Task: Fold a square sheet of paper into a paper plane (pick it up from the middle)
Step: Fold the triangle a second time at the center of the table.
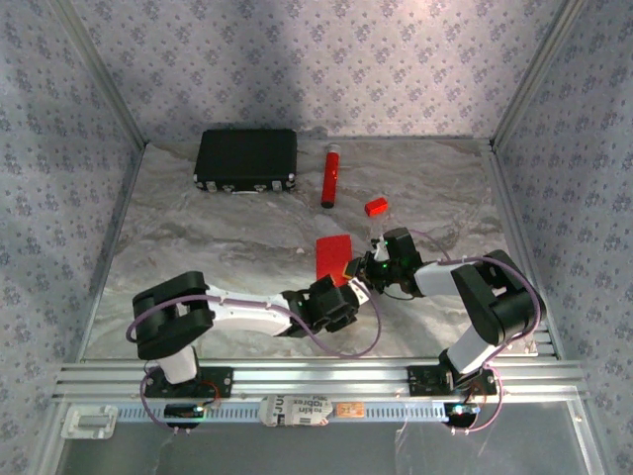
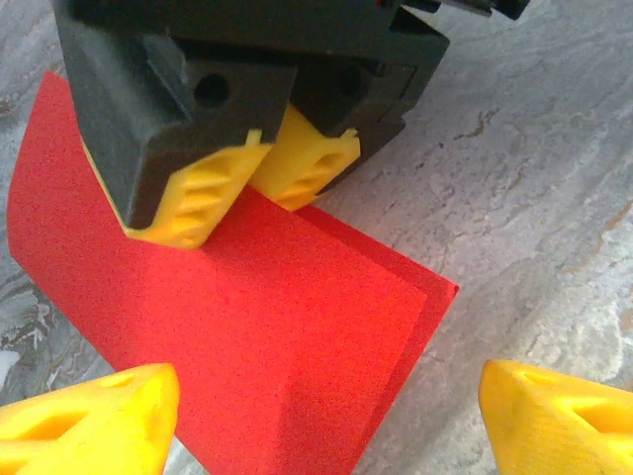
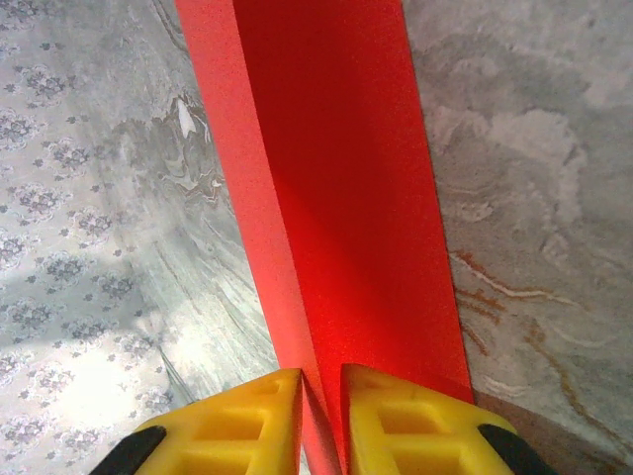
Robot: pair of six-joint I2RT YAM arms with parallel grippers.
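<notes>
The square sheet of paper (image 1: 332,255) is bright red and folded over on itself, its two layers slightly offset at the corner (image 2: 257,327). My right gripper (image 1: 354,269) is slightly open at its right edge, the yellow pads not yet pinching the fold (image 3: 321,406); the sheet (image 3: 336,198) stretches away from them over the table. In the left wrist view the right gripper's yellow fingers (image 2: 237,188) press on the sheet from above. My left gripper (image 2: 326,416) is open just short of the sheet's corner, one fingertip (image 2: 99,416) on each side, touching nothing. It sits below the right one (image 1: 346,290).
A black rectangular case (image 1: 246,159) lies at the back left. A red cylinder tube (image 1: 330,176) lies beside it, and a tiny red block (image 1: 375,206) sits behind the right gripper. Patterned walls enclose the marbled table (image 1: 198,247); an aluminium rail (image 1: 316,376) runs along its near edge.
</notes>
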